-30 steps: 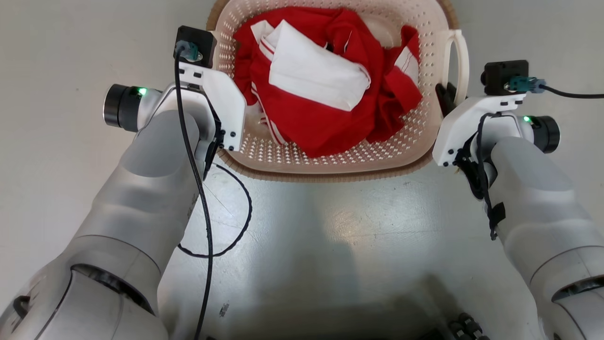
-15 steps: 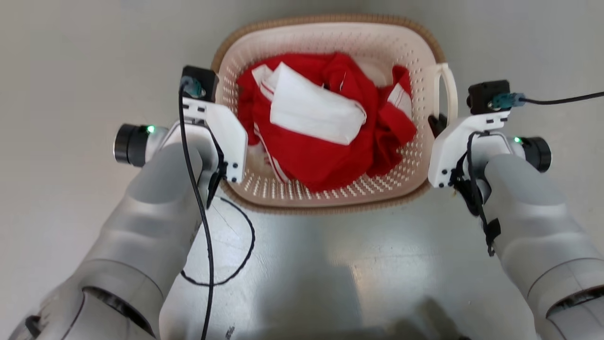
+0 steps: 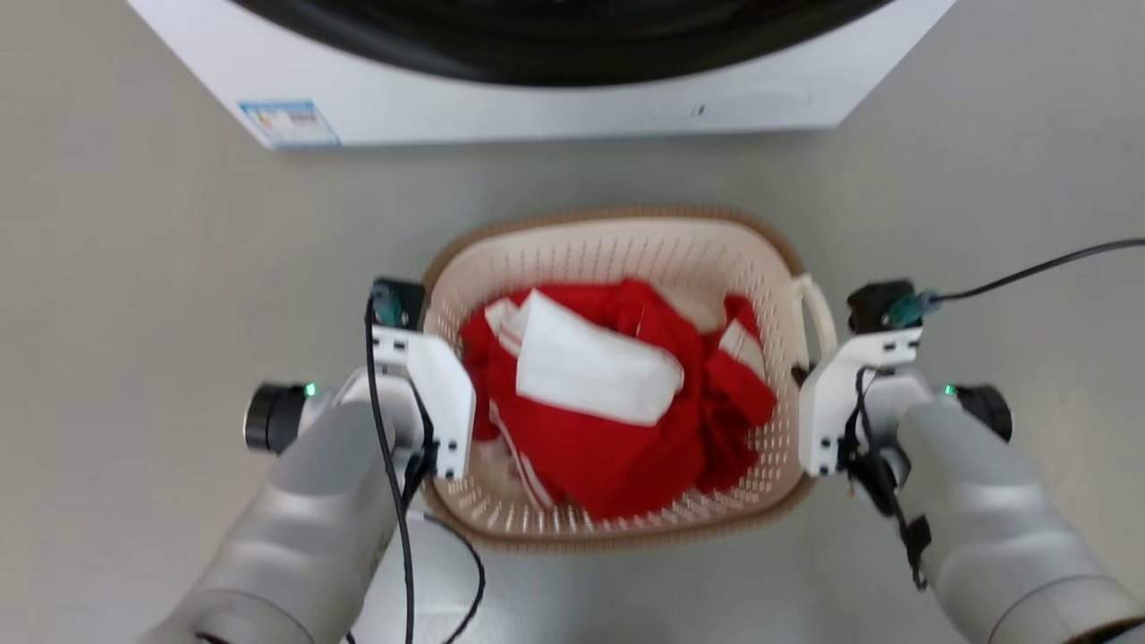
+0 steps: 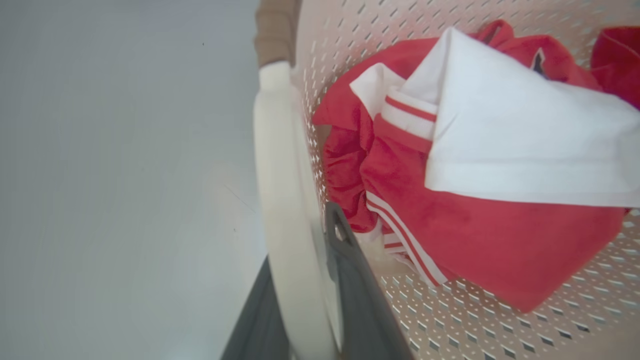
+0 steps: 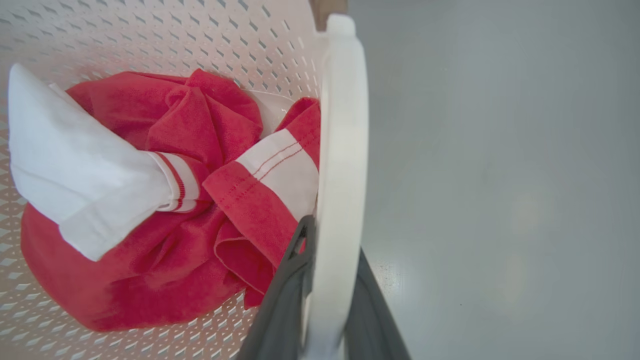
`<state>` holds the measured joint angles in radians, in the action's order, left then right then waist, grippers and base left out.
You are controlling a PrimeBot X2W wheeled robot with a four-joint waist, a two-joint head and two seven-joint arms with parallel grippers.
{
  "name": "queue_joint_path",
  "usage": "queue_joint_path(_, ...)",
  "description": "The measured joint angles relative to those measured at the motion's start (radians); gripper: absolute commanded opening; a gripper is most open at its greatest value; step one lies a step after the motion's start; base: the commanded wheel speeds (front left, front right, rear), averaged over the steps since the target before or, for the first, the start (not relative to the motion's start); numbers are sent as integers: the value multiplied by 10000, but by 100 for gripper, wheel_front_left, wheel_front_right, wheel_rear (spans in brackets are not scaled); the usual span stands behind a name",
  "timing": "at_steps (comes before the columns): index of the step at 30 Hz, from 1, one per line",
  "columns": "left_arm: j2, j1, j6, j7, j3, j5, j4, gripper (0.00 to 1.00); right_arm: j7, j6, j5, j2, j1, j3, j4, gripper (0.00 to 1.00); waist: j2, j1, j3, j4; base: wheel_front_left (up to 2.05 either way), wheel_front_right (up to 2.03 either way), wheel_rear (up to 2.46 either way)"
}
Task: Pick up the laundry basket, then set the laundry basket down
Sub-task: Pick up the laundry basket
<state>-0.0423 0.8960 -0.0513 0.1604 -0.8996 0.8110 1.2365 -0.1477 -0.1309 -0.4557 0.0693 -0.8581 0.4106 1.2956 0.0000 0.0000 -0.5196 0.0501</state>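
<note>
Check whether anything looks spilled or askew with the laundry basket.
Nothing stands out. The laundry basket looks level between the left gripper and right gripper, each shut on a side handle, and the red and white clothes lie inside it.

Cream perforated laundry basket [image 3: 626, 259], red-and-white garment [image 3: 617, 456]

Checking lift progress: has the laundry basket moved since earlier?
Cannot tell: camera moved. The laundry basket stays between left pincer and right pincer; washing machine was unseen earlier.

Head cam top-down, wrist cams close-up, all share basket [image 3: 626, 259]
</note>
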Motion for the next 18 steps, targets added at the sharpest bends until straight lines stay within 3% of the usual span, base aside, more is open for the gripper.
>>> queue_joint_path(18,-77,-2130,167,775,-587,934,-130,0,-1256,73,-1260,8,1944,1684,-508,0,0,0,3296,450,0,0,0)
